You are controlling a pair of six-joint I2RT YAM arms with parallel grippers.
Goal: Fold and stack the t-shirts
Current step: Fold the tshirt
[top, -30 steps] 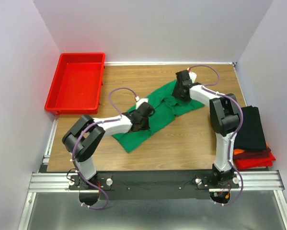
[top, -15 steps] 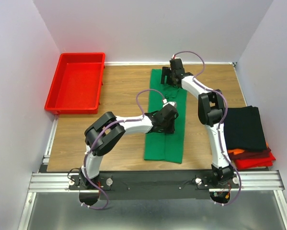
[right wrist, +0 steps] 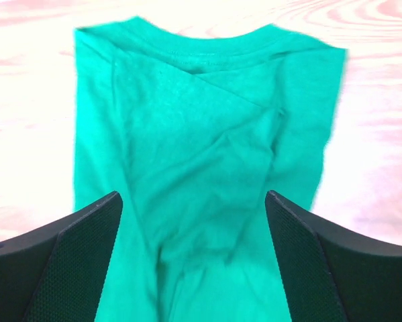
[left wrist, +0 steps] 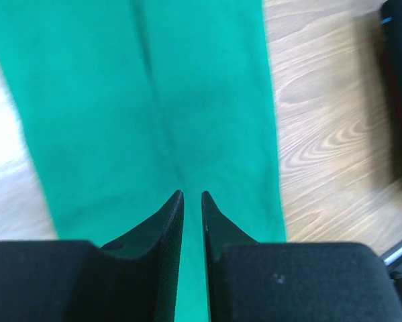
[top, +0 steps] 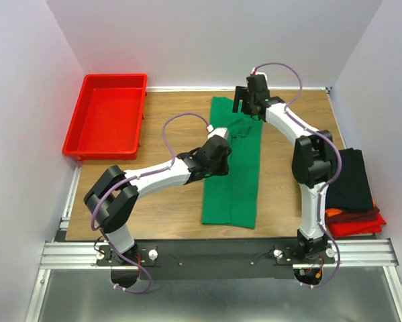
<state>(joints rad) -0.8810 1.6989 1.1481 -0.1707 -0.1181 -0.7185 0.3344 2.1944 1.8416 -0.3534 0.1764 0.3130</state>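
The bright green t-shirt (top: 233, 168) lies flat on the table, folded lengthwise into a long strip running from far to near. It fills the left wrist view (left wrist: 154, 100). Its collar end shows in the right wrist view (right wrist: 201, 121). My left gripper (top: 221, 159) hovers over the strip's left edge near the middle. Its jaws (left wrist: 192, 194) are almost together and hold nothing. My right gripper (top: 245, 104) is over the far collar end, wide open (right wrist: 194, 198) and empty. Folded shirts are stacked at the right edge: black (top: 348, 178) on top, orange (top: 333, 213) and red (top: 362, 225) below.
A rigid red plastic tray (top: 107, 114) stands at the far left corner. Bare wood table (top: 167, 201) lies left and right of the green strip. White walls close the back and both sides.
The green shirt went from a flat diagonal strip to a straight folded strip. Since half a second ago my left gripper has drawn back toward the strip's left edge; the right has shifted slightly right.
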